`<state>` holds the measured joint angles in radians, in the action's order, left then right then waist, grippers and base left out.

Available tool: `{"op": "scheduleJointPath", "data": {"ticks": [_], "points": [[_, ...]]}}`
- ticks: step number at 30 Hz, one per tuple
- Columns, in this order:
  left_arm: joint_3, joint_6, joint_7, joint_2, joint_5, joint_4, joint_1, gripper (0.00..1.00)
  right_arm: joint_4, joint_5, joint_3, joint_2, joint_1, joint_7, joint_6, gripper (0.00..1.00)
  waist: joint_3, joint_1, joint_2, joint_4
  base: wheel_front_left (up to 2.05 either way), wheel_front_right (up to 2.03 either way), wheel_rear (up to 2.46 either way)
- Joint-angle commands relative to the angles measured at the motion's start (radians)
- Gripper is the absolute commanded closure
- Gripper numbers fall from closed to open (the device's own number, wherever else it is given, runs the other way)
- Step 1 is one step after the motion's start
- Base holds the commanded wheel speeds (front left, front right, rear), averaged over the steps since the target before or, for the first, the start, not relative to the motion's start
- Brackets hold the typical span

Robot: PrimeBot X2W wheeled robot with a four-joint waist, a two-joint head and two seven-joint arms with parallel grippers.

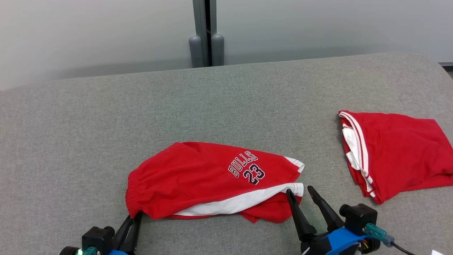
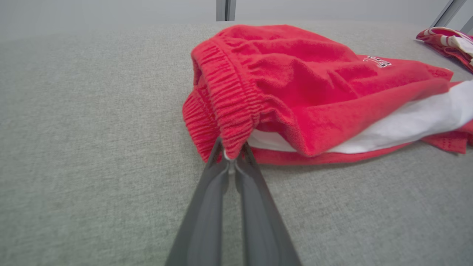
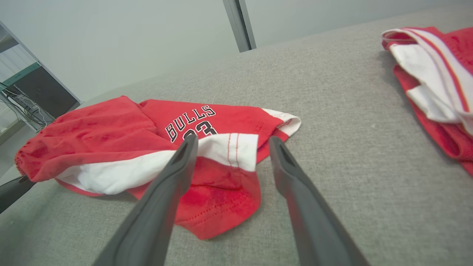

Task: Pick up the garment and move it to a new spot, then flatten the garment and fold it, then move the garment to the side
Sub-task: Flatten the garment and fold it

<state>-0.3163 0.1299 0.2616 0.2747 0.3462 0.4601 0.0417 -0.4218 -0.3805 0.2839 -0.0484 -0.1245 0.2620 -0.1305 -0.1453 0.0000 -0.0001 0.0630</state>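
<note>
Grey cloth table (image 1: 70, 141) — red shorts (image 1: 198, 177) lie lower centre; left gripper (image 1: 136, 215) clamps their waistband (image 2: 229, 107) at lower left, right gripper (image 1: 299, 190) gapes wide at the hem (image 1: 295, 187).

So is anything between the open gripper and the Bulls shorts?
No, nothing visible. The right gripper is open at the leg hem of the shorts. The left gripper is shut on their waistband. The other red garment lies apart, to the right.
</note>
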Motion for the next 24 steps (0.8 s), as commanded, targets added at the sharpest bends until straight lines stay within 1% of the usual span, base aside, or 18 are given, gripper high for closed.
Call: {"op": "scheduleJointPath", "data": {"ticks": [1,8,11,12,13,14,15,16,20,21,23,24], "points": [[-0.002,0.002,0.005,-0.002,-0.001,-0.004,-0.003,1.00,-0.004,-0.002,0.001,-0.004,-0.016,0.004,-0.001,0.00,0.000,0.0000,0.0001,-0.002,0.00,0.00,0.00],[0.002,0.002,0.005,-0.006,-0.004,-0.009,-0.004,1.00,-0.030,-0.047,-0.001,-0.004,-0.029,0.004,-0.001,0.00,0.001,0.0000,0.0001,-0.007,0.00,0.00,0.00],[0.001,0.002,0.005,-0.005,-0.004,-0.010,0.003,1.00,-0.045,-0.058,-0.007,-0.004,-0.040,0.004,-0.001,0.12,-0.005,0.0000,0.0001,-0.011,0.00,0.00,0.00],[0.000,0.002,0.005,-0.004,-0.004,-0.010,0.006,1.00,-0.051,-0.061,-0.008,-0.004,-0.044,0.004,-0.001,0.18,-0.006,0.0000,0.0001,-0.013,0.00,0.00,0.00],[-0.001,0.002,0.005,-0.003,-0.003,-0.010,0.008,1.00,-0.060,-0.067,-0.008,-0.004,-0.046,0.004,-0.001,0.22,-0.008,0.0000,0.0001,-0.015,0.00,0.00,0.00],[-0.002,0.002,0.005,-0.002,-0.002,-0.011,0.011,1.00,-0.067,-0.065,-0.004,-0.004,-0.051,0.004,-0.001,0.36,-0.010,0.0000,0.0001,-0.017,0.00,0.00,0.00],[-0.003,0.002,0.005,0.000,-0.001,-0.012,0.013,1.00,-0.071,-0.066,-0.002,-0.004,-0.057,0.004,-0.001,0.41,-0.011,0.0000,0.0001,-0.020,0.00,0.00,0.00],[-0.003,0.002,0.005,0.001,0.001,-0.013,0.015,1.00,-0.073,-0.069,-0.002,-0.004,-0.061,0.004,-0.001,0.50,-0.014,0.0000,0.0001,-0.022,0.00,0.00,0.00],[0.000,0.002,0.005,0.005,0.004,-0.017,0.020,1.00,-0.084,-0.077,0.007,-0.004,-0.064,0.004,-0.001,0.59,-0.019,0.0000,0.0001,-0.028,0.00,0.00,0.00],[0.000,0.002,0.005,0.006,0.003,-0.018,0.021,1.00,-0.081,-0.081,0.009,-0.004,-0.067,0.004,-0.001,0.66,-0.020,0.0000,0.0001,-0.029,0.00,0.00,0.00],[0.002,0.002,0.005,0.008,0.005,-0.018,0.020,1.00,-0.079,-0.074,0.012,-0.004,-0.071,0.004,-0.001,1.00,-0.021,0.0000,0.0001,-0.029,0.00,0.00,0.00],[0.003,0.002,0.005,0.008,0.006,-0.019,0.021,1.00,-0.071,-0.072,0.012,-0.004,-0.075,0.004,-0.001,1.00,-0.022,0.0000,0.0001,-0.029,0.00,0.00,0.00]]}}
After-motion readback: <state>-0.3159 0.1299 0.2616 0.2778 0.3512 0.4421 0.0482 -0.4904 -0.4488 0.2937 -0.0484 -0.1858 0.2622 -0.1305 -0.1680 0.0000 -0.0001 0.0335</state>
